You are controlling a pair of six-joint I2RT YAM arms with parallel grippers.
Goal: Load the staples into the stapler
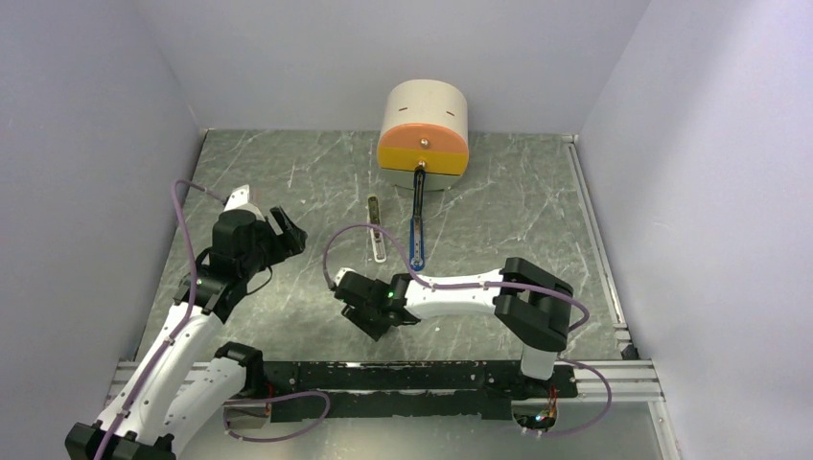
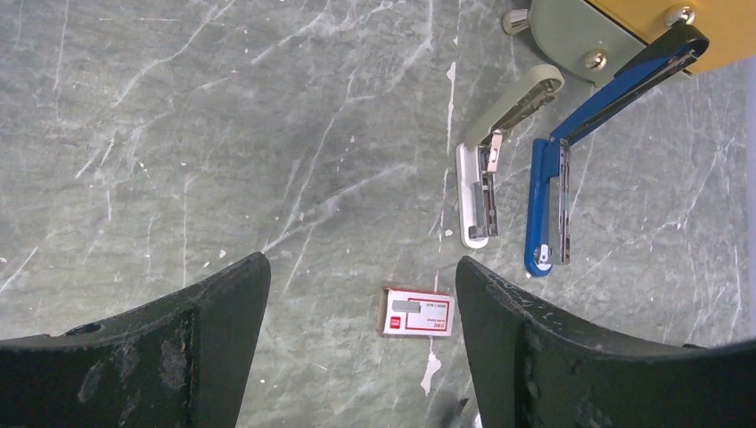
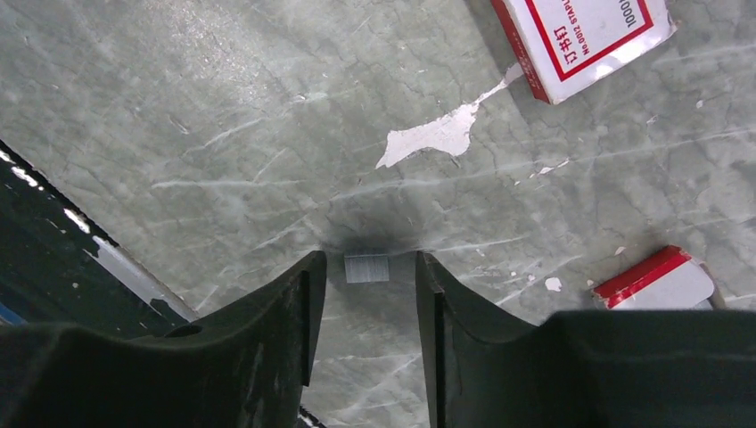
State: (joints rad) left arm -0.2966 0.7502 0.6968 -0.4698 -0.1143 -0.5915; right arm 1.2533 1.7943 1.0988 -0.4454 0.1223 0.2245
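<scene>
While R tool straddles the staples, its jaws are part-spread, w/ a sliver of counter showing on each side of the block. Nothing pinched yet.

Staples: small grey ribbed block, flat on counter, right between R fingertips. Red-and-white box sits well off at 1 o'clock from it; red-edged piece at 3 o'clock, apart.

L tool: spread wide, hanging over counter, holding nothing. From its cam, white stapler and blue stapler lie side by side at 1 o'clock from the box, both swung open. Can't tell which is the target.

Step in hand (my read): grasp the staples.
- Block looks approx. centred; keep it so, else one finger shoves it sideways.
- Get tips down to counter level before closing; block is thin, a high grip would slip over it.
- Close slowly, light force; strips may split or buckle if squeezed hard.
- Lift straight up and check block stays level.
- Then carry toward 12 o'clock, to the staplers.
</scene>
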